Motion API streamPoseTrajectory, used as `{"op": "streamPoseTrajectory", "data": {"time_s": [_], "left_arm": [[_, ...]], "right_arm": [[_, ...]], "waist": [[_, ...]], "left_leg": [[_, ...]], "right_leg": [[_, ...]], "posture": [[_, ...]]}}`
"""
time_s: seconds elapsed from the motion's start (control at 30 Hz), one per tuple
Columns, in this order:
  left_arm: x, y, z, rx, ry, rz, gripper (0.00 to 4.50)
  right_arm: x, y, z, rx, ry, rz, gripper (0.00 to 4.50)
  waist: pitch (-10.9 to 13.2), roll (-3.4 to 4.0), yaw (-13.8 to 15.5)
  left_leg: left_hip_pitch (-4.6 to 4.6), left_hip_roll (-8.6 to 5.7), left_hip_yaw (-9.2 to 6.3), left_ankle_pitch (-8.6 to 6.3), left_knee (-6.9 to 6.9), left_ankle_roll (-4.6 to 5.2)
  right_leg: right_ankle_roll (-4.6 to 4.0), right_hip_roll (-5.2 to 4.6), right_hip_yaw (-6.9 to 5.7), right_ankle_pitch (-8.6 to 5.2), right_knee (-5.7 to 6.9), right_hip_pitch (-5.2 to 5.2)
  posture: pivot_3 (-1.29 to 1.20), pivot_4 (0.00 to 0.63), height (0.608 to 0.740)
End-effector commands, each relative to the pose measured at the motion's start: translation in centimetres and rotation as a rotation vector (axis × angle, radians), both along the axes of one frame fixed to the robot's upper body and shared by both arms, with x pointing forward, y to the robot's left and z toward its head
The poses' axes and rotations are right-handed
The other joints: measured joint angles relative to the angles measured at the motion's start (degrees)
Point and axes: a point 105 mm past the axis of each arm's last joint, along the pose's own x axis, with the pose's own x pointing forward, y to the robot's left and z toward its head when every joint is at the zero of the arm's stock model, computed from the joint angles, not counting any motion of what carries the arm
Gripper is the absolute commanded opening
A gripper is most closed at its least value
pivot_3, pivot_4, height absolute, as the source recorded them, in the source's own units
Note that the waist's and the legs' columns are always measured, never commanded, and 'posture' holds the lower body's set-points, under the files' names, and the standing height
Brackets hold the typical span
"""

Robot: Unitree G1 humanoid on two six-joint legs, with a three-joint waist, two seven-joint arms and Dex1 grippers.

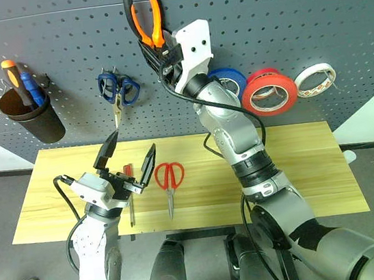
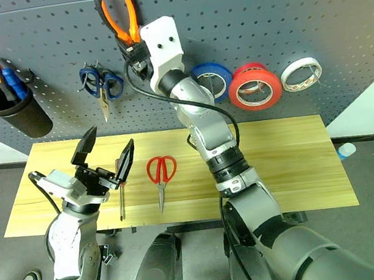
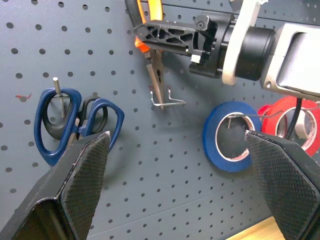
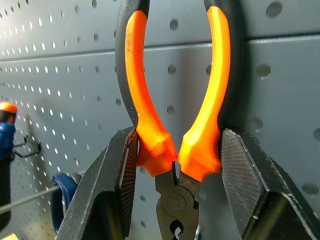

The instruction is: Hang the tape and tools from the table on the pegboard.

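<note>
We see the right gripper [image 1: 155,46] raised against the pegboard [image 1: 280,10], its fingers [image 4: 117,190] clamped on the pliers [image 1: 145,14] low on the orange-and-black handles, which point upward while the metal nose hangs down just beside a bare wire hook [image 3: 167,100]. The left gripper [image 1: 131,158] hovers above the bench [image 1: 301,166] with its fingers [image 3: 82,172] spread wide and grasping nothing (they point up toward the board).

On the bench, the red-handled scissors [image 1: 169,180] lie flat, blades toward the near edge, and the slim red-handled screwdriver [image 1: 129,189] lies just to their left, partly behind the left gripper. The red tape [image 1: 269,92] already hangs on the pegboard, with the blue roll [image 1: 229,79] on its left, partly hidden by the right arm, and a white roll [image 1: 315,79] on its right. Further left hang blue-handled scissors [image 1: 118,90] and a black cup [image 1: 32,115] holding two screwdrivers.
</note>
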Motion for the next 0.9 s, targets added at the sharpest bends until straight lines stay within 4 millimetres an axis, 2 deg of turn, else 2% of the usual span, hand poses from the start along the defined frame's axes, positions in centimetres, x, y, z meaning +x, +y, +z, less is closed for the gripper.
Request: {"op": "streamPoseTrajectory", "data": {"time_s": [0.03, 0.37, 0.7, 0.9], "left_arm": [[-0.2, 0.0, 0.4, 0.011, -0.017, 0.003, 4.50], [-0.3, 0.1, 0.4, 0.012, -0.014, 0.008, 4.50], [-0.3, 0.2, 0.5, 0.013, -0.016, 0.013, 4.50], [-0.3, 0.1, 0.4, 0.014, -0.014, 0.013, 4.50]], "right_arm": [[0.0, -0.4, 0.2, 0.012, -0.003, -0.035, 2.05], [-1.0, 0.2, -2.0, 0.011, 0.061, -0.009, 2.04], [-1.4, 1.0, -2.5, 0.019, 0.111, 0.029, 2.04], [-1.3, 0.7, -2.5, 0.033, 0.126, 0.028, 4.03]], "waist": [[0.00, 0.00, 0.00], [0.00, 0.00, -0.03], [0.01, 0.01, -0.09], [0.01, 0.01, -0.07]], "left_leg": [[0.00, 0.00, 0.00, 0.00, 0.00, 0.00], [0.00, 0.00, -0.01, 0.00, 0.00, 0.00], [-0.02, 0.01, -0.02, -0.01, -0.02, 0.01], [-0.03, 0.02, -0.02, -0.01, -0.04, 0.01]], "right_leg": [[0.00, 0.00, 0.00, 0.00, 0.00, 0.00], [-0.01, 0.01, 0.00, 0.00, 0.01, -0.01], [-0.01, 0.02, 0.01, -0.01, -0.03, -0.03], [-0.01, 0.03, 0.00, -0.01, -0.04, -0.04]], "posture": [[0.38, 0.184, 0.677], [0.39, 0.184, 0.677], [0.39, 0.183, 0.677], [0.39, 0.180, 0.677]]}}
